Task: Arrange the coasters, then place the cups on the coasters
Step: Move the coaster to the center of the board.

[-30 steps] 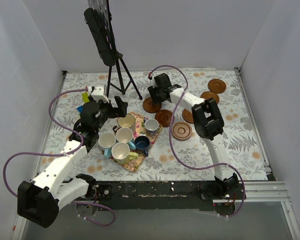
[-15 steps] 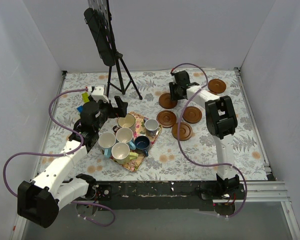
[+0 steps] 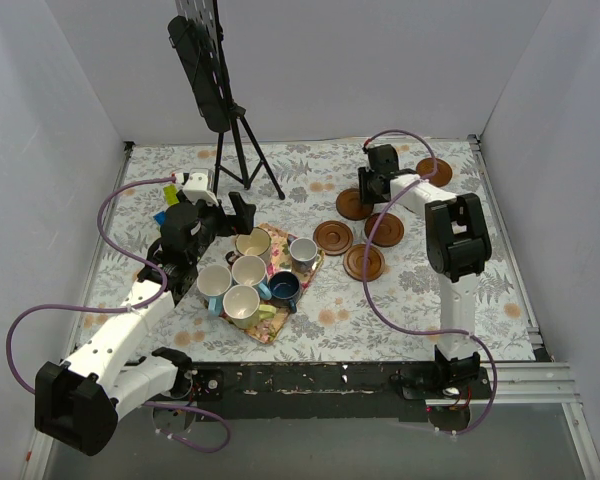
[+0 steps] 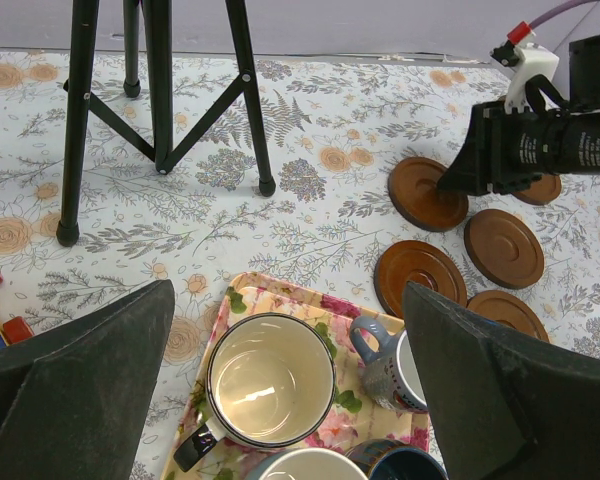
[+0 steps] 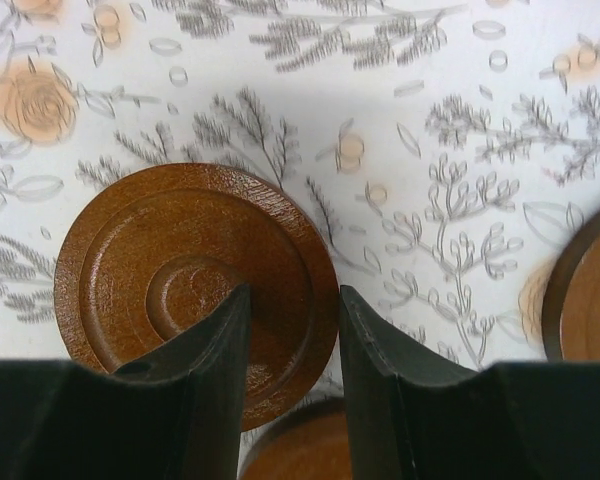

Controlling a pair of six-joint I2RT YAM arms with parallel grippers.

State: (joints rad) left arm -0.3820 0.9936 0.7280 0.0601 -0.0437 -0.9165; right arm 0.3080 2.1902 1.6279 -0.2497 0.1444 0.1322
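Cups [image 3: 250, 275] sit bunched on the flowery tray [image 3: 277, 236], low in the top view. The left fingers [image 4: 90, 390] hang wide open over them, holding nothing. Farther up and right, the right fingers [image 5: 215, 350] are narrow and pinch the rim of one coaster [image 5: 170, 270]. Laying out coasters looks like the step now. Next it needs a bare spot on the surface [image 3: 420, 290], apart from the other coasters [image 3: 332, 237].

reddish-brown coaster [image 5: 180, 260] — table cover [image 3: 500, 280] white, fern-and-flower print
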